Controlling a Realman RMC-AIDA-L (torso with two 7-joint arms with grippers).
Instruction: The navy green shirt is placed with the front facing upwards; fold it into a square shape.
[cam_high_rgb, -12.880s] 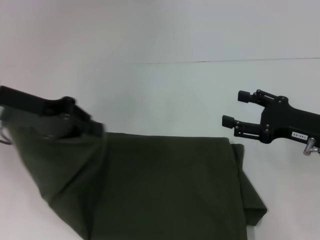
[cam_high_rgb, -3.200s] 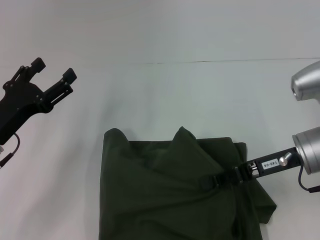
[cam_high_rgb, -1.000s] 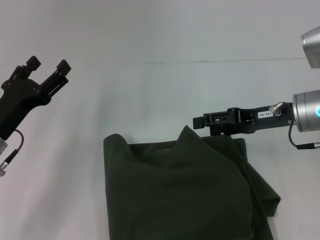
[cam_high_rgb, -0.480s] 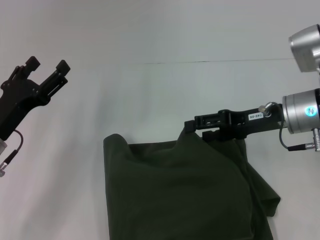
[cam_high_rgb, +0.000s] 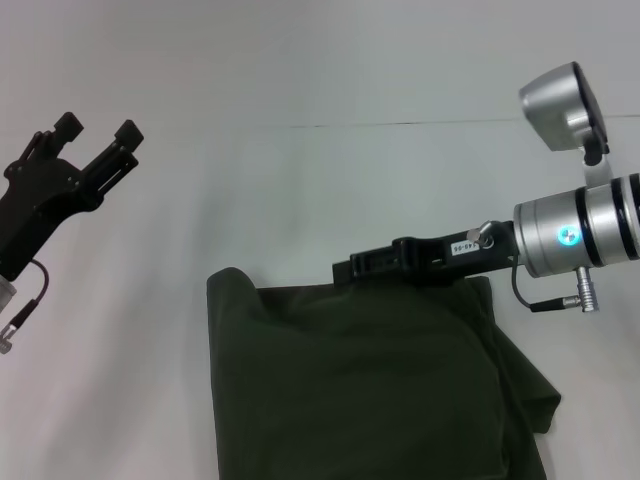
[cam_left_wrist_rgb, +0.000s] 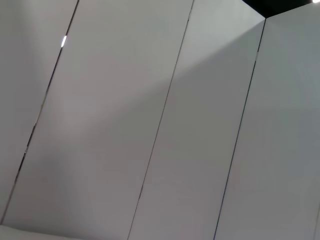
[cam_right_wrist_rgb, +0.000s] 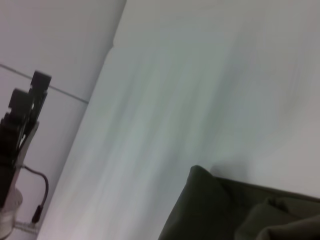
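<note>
One pale tabletop (cam_high_rgb: 300, 190) fills the head view, a thin dark seam crossing it toward the far edge. On it, at the near edge and somewhat toward the right side, lies the navy green shirt (cam_high_rgb: 370, 390), folded into a dark olive block with plain cloth facing up; no print or collar shows. Its far edge runs fairly straight, with a rounded bump at the far left corner of the fold, and its near part runs out of view at the near edge. Along its right side a lower layer sticks out past the top layer in a loose flap pointing toward the near right corner.

Next in size, the right arm reaches in from the right edge, its silver wrist cylinder showing a small lit blue dot. The right gripper (cam_high_rgb: 350, 268) lies low along the shirt's far edge, its tip about midway along that edge and right against the cloth. Whether its jaws are apart or closed on fabric cannot be told.

Smaller, the left gripper (cam_high_rgb: 98, 134) hangs raised over the left edge of the tabletop, well apart from the shirt, its jaws spread wide and holding nothing. It also appears far off in the right wrist view (cam_right_wrist_rgb: 31, 92), beyond the shirt's rounded corner (cam_right_wrist_rgb: 200, 200).
</note>
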